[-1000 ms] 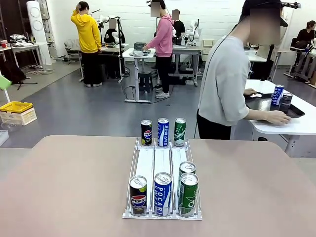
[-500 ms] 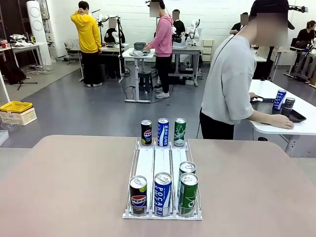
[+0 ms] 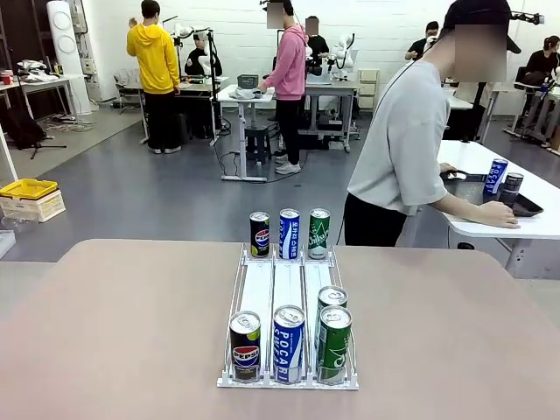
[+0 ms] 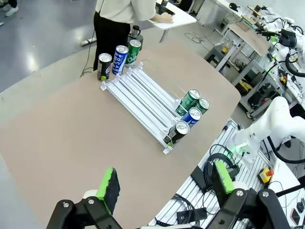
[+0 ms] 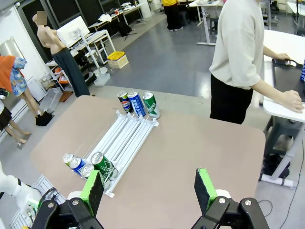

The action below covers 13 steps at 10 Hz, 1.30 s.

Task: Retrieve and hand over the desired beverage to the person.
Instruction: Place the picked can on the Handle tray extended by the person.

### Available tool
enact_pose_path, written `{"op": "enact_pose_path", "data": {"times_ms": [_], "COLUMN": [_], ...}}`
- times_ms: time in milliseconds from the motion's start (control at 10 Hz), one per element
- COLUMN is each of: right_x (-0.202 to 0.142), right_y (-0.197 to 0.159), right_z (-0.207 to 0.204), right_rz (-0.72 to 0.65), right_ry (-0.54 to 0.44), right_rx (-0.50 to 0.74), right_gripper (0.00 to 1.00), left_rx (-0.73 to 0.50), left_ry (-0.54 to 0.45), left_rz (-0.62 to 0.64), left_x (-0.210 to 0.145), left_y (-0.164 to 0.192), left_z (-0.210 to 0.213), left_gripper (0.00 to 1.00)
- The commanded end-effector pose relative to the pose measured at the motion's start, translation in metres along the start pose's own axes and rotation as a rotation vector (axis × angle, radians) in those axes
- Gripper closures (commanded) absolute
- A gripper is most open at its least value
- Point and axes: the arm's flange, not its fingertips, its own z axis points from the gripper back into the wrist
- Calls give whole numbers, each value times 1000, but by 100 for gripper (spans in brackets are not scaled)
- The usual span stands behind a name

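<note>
The beverage cans are standing in a clear three-lane rack point(image 3: 289, 293) in the lower middle of the front frame, on my brown surface point(image 3: 114, 332). At the rack's far end a dark cola can point(image 3: 259, 234), a blue can point(image 3: 289, 234) and a green can point(image 3: 318, 233) are lining up side by side. At the near end another cola can point(image 3: 245, 346), a blue Pocari can point(image 3: 288, 343) and a green can point(image 3: 333, 343) are filling the front row, with a second green can point(image 3: 332, 300) sitting just behind the front green one in the same lane.

The person point(image 3: 402, 149) in a light grey sweatshirt and dark cap is standing in the upper right of the front frame, beyond the far edge of my surface, turning toward a white side surface point(image 3: 525, 223) and resting a hand point(image 3: 500, 213) on it beside a dark tray point(image 3: 529, 203). A blue can point(image 3: 494, 177) and a darker can point(image 3: 510, 186) are standing at that tray.

My left tool point(image 4: 164, 183) is hanging high above the surface at the bottom of its wrist frame, green pads spread wide, gripping nothing. My right tool point(image 5: 147, 186) is likewise hovering spread apart and empty, with the rack in the left half of its frame.
</note>
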Motion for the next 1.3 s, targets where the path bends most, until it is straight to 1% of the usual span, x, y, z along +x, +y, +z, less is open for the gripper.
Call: {"op": "enact_pose_path", "data": {"times_ms": [0,1200], "right_x": [-1,-1], "right_y": [-1,-1], "right_z": [-3,-3], "right_rz": [6,6], "right_ry": [-8,-8], "right_rx": [24,24], "right_gripper": [0,0], "left_rx": [-10,-10], "left_ry": [-4,-4], "left_rz": [-13,-13], "left_x": [1,1], "left_y": [1,1], "left_z": [1,1], "left_gripper": [0,0]}}
